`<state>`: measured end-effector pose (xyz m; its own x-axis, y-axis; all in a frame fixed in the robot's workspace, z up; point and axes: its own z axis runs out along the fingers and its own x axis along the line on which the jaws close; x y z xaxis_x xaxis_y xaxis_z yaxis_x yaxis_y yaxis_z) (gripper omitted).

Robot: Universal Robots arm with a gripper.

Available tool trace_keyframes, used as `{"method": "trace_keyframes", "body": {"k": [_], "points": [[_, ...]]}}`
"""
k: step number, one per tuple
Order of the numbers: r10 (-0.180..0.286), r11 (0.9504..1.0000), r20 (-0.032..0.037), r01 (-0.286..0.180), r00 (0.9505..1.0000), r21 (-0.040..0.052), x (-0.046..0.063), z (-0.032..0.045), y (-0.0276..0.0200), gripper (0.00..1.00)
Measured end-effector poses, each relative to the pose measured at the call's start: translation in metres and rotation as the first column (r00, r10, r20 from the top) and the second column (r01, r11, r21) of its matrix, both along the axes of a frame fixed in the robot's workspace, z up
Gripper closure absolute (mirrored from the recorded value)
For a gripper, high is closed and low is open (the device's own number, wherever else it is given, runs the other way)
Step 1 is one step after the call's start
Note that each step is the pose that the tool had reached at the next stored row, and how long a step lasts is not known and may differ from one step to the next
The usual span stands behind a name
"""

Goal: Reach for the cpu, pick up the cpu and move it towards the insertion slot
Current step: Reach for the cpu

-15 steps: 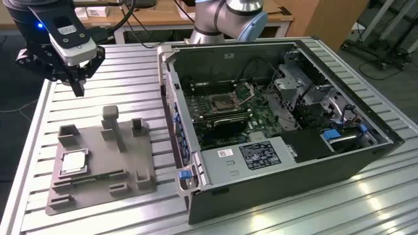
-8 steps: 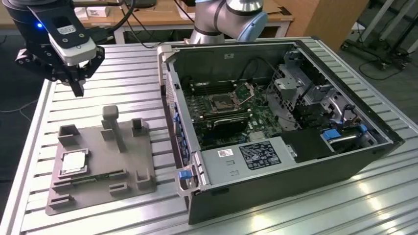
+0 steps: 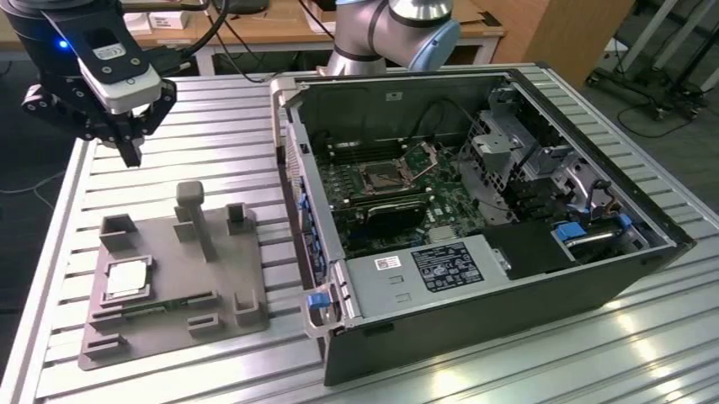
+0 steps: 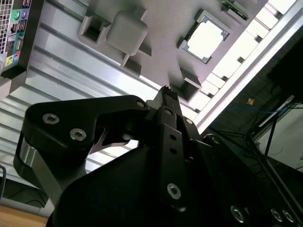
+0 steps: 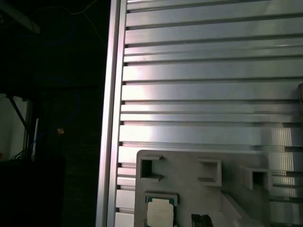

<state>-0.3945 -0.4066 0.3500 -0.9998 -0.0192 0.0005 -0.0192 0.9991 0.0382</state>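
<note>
In the exterior view the gripper [image 3: 131,156] hangs above the ribbed metal table [image 3: 214,126], toward the exterior view's left. Its fingers look drawn together to a single tip, and it carries nothing. The cpu [image 3: 126,278] lies flat in a recess of the grey plastic holder [image 3: 225,252], well apart from the gripper and nearer the camera. The insertion slot [image 3: 388,175] sits inside the open computer case [image 3: 450,278] with its hinged metal plate tipped up. I judge the reach to be the step in hand, with nothing grasped yet. To finish it, the gripper must line up over the chip, open wide enough to span it, and come down squarely.

In the second wrist view the gripper [image 4: 165,92] points toward the holder [image 4: 156,19], with the cpu [image 4: 207,37] off to one side of the tip. The cpu is a bright, pale square with a thin darker rim.

In the first wrist view the cpu [image 5: 159,213] shows at the frame's edge, seated in its recess. It has a silvery face and a dark green border.
</note>
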Motion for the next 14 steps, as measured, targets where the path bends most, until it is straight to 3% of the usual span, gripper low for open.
{"method": "trace_keyframes", "body": {"k": [7,14], "points": [[0.000,1.0000,0.0001,0.000,1.0000,0.0001,-0.0010,-0.0001,0.0000,0.89],[0.000,1.0000,0.0000,0.000,1.0000,0.0000,-0.0091,-0.0002,-0.0003,0.89]]}}
